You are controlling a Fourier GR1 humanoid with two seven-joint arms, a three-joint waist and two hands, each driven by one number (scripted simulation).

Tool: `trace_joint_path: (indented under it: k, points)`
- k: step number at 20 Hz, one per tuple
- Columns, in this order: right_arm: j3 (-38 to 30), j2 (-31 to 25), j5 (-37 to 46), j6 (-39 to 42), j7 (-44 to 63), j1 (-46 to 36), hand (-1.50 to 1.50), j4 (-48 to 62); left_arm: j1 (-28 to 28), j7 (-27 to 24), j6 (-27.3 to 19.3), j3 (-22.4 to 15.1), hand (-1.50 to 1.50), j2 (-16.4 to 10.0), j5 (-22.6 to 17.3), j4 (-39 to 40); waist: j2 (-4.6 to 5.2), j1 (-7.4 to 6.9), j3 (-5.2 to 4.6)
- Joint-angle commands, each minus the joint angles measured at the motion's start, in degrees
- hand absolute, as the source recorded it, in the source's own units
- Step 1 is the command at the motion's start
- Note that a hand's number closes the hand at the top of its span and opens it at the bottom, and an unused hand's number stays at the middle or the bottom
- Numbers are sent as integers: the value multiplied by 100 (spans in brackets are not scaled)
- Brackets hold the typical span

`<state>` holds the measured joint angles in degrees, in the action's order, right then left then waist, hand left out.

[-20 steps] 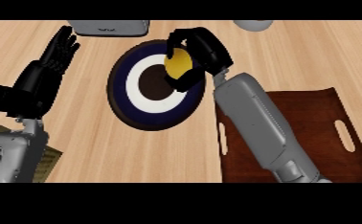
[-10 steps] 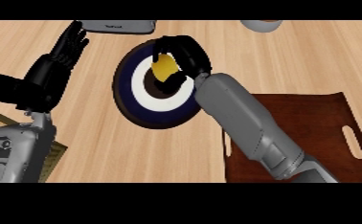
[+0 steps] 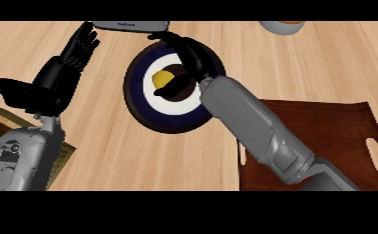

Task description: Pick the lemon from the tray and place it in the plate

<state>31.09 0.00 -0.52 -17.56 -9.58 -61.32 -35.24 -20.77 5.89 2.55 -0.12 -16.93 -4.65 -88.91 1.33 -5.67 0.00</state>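
The yellow lemon (image 3: 160,78) lies at the centre of the round plate (image 3: 144,109), which has a navy rim, a white ring and a dark middle. My right hand (image 3: 189,58) hangs over the plate's right half. Its fingers stretch past the lemon toward the plate's far edge, and its thumb (image 3: 176,86) sits just beside the fruit. The fingers look straightened rather than wrapped round it. The dark brown tray (image 3: 325,128) sits at the right, partly under my right forearm. My left hand (image 3: 68,67) rests open at the left, fingers up.
A grey object (image 3: 134,25) lies at the counter's far edge just beyond the plate. A bowl (image 3: 283,26) shows at the top right. A board or mat corner (image 3: 65,154) peeks in at the lower left beside my left forearm.
My right hand carried the lemon leftward onto the plate's centre, and its fingers have uncurled from it. The view shifted slightly; my left hand stayed at rest.
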Motion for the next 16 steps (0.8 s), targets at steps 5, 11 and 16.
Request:
trace_joint_path:
  k: [5,11,16]
  points:
    - [-426,0,-1562,-264,-870,-38,-150,-156,-78,44,-98,-10,0,112,72,12,-11,66,6]
    - [-1022,0,-2216,204,-1316,-104,-150,335,246,177,-53,162,0,-39,36,-246,-76,315,3]
    - [-1685,-433,-2354,1049,-1896,-172,-150,1171,617,57,-128,84,0,139,111,-454,-62,340,3]
